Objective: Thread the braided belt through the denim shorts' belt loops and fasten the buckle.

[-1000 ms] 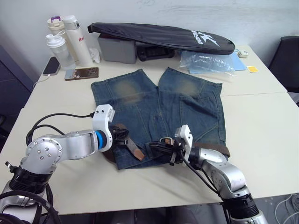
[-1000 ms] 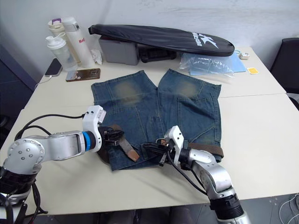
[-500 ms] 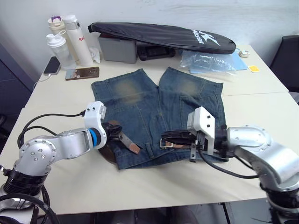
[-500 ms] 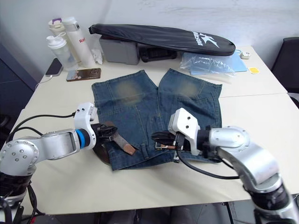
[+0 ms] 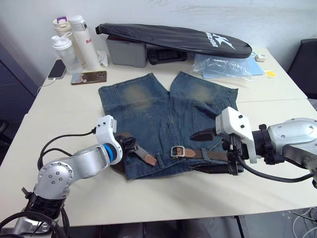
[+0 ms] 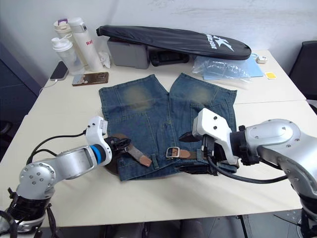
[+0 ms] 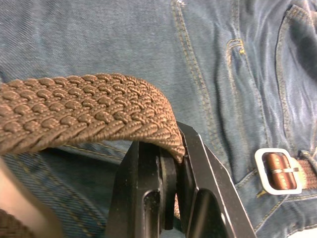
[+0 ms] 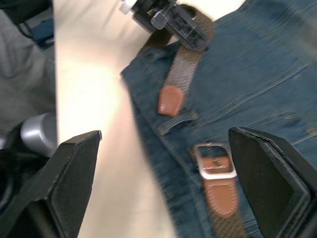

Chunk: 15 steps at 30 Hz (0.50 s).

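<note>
The denim shorts (image 5: 163, 114) lie flat on the table with the waistband nearest me. The braided belt (image 5: 210, 154) runs along both halves of the waistband. Its buckle (image 5: 178, 151) rests near the fly, also seen as the buckle (image 8: 214, 161) in the right wrist view. My left gripper (image 5: 130, 146) is shut on the belt's other end, just behind the tan leather tip (image 5: 147, 159); the braid (image 7: 89, 114) is pinched between its fingers (image 7: 148, 193). My right gripper (image 5: 206, 151) hovers wide open over the strap, right of the buckle, holding nothing. A belt loop (image 8: 177, 122) lies between tip and buckle.
A long black zipped bag (image 5: 173, 37) lies across a grey box (image 5: 126, 50) at the back. Bottles (image 5: 74, 42) and two phones (image 5: 88, 77) stand at the back left, and a clear plastic bag (image 5: 220, 64) at the back right. The table's front edge (image 5: 148, 215) is close.
My right gripper has opened, drawing back to the right. The buckle still lies on the waistband. The left gripper still holds the tip end.
</note>
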Available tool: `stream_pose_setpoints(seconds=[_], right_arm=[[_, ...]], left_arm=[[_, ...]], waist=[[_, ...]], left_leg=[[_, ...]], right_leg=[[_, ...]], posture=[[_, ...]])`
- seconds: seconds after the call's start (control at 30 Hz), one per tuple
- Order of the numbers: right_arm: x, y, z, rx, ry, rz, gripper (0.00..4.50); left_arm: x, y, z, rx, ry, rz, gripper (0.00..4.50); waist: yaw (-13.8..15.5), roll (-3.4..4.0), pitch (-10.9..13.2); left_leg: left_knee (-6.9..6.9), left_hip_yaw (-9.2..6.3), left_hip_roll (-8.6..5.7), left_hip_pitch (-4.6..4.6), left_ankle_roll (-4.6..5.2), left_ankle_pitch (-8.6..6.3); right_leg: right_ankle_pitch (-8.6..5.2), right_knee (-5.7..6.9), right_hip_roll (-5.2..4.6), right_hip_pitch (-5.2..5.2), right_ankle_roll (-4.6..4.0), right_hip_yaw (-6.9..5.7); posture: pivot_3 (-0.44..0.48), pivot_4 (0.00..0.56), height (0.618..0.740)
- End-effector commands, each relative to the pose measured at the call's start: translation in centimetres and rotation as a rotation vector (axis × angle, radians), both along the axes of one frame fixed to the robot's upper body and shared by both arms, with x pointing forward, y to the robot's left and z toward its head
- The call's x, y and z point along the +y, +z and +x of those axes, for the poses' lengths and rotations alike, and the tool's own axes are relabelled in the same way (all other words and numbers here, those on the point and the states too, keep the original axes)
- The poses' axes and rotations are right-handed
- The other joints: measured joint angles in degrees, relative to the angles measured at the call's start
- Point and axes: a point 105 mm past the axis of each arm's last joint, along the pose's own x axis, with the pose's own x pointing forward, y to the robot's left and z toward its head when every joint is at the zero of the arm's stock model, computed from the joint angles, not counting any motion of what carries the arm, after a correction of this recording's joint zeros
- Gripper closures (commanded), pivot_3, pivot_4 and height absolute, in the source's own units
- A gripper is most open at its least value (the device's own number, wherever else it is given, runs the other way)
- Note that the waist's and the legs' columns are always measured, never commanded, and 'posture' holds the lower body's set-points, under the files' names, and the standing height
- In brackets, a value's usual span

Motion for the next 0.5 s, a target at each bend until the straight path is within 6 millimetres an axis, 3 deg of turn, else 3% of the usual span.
stream_pose_setpoints(seconds=[0.03,0.2,0.5], right_arm=[[-0.1,0.8,-0.5,-0.021,0.017,-0.032,0.04],[-0.1,1.0,0.1,-0.04,0.004,-0.047,0.04],[0.1,1.4,1.2,-0.089,-0.006,-0.071,0.04]], left_arm=[[-1.0,1.9,-1.1,-0.059,-0.016,-0.067,4.5],[-0.3,2.6,-1.1,-0.119,0.031,-0.024,4.5],[0.0,1.8,-1.6,-0.13,0.084,0.024,4.5]], waist=[[0.0,-0.02,0.0],[0.0,-0.01,0.0],[0.0,-0.01,0.0]], left_leg=[[0.01,0.0,0.01,-0.01,0.01,-0.01],[0.01,0.03,-0.01,-0.01,0.01,-0.01],[0.01,0.04,-0.01,-0.01,0.0,-0.01]], right_leg=[[0.0,0.0,0.0,0.0,0.0,0.0],[0.0,-0.05,0.06,0.01,0.0,0.0],[-0.01,-0.1,0.09,0.01,-0.01,0.04]], posture=[[0.0,0.15,0.74],[0.0,0.15,0.74],[0.0,0.15,0.74]])
